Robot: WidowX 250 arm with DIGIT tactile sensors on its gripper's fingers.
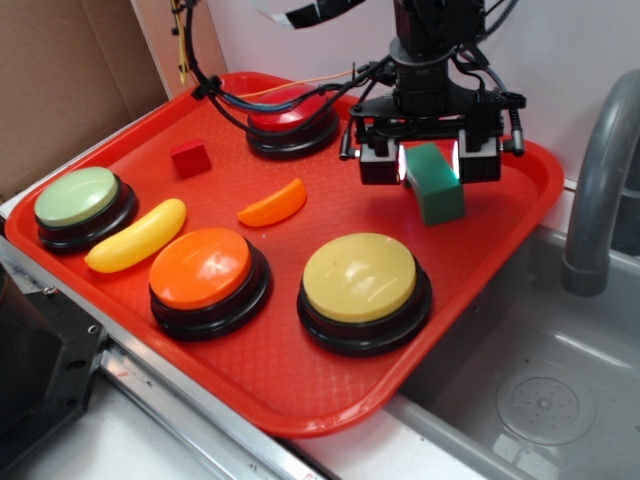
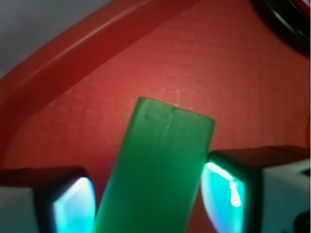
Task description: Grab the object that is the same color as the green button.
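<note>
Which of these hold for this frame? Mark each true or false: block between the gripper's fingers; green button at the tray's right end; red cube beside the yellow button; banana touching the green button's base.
1. The green block sits between the fingers of the gripper. True.
2. The green button is at the tray's right end. False: left end.
3. The red cube is beside the yellow button. False: it lies apart, nearer the red button.
4. The banana touches the green button's base. True, as far as the exterior view shows.

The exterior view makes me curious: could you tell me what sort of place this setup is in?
Probably a toy kitchen mock-up in a lab: a red tray rests beside a grey sink with a faucet, and a cardboard panel stands behind.
</note>
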